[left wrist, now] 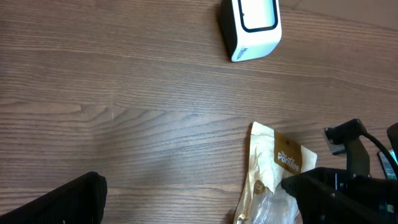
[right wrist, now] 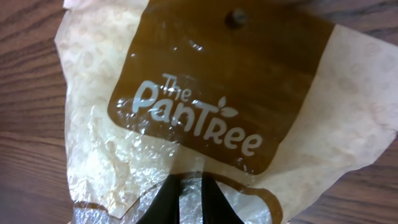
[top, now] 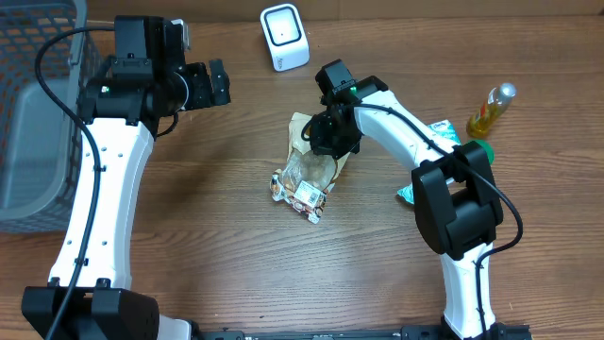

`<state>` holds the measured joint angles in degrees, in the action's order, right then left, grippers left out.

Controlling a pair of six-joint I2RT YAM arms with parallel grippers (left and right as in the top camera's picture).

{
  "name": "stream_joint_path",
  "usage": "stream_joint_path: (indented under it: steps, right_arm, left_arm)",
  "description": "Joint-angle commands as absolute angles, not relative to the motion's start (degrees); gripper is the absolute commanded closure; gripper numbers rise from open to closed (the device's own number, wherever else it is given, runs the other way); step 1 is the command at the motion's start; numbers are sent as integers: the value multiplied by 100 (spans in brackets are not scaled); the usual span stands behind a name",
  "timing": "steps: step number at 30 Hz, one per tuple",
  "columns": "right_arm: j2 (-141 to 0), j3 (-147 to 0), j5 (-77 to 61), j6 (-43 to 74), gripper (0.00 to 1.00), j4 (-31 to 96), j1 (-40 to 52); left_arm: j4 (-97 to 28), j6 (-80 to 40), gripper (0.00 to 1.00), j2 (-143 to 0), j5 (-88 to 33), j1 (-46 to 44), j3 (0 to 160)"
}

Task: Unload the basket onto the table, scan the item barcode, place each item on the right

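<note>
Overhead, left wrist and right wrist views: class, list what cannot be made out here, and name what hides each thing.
Barcode on the snack bag: overhead, the label print is too small to read.
Right gripper: right wrist view, the bottom edge cuts off its jaws; overhead, the right arm covers them.
Teal packet: overhead, mostly behind that arm.
Basket: overhead, cut off by the left edge.

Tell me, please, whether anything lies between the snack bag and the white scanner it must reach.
Nothing visible does. Only bare table separates the snack bag, pinched by the right tool, from the white scanner.
</note>
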<state>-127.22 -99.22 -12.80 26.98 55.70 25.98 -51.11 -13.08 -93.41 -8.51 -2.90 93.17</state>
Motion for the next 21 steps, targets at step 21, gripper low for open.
stream_joint_path:
  steps: [21]
  right_arm:
    - [-12846, -9977, -757, 2506, 86, 5839, 2375]
  left_arm:
    - [-5100, -1177, 0, -9343, -838, -303, 9389]
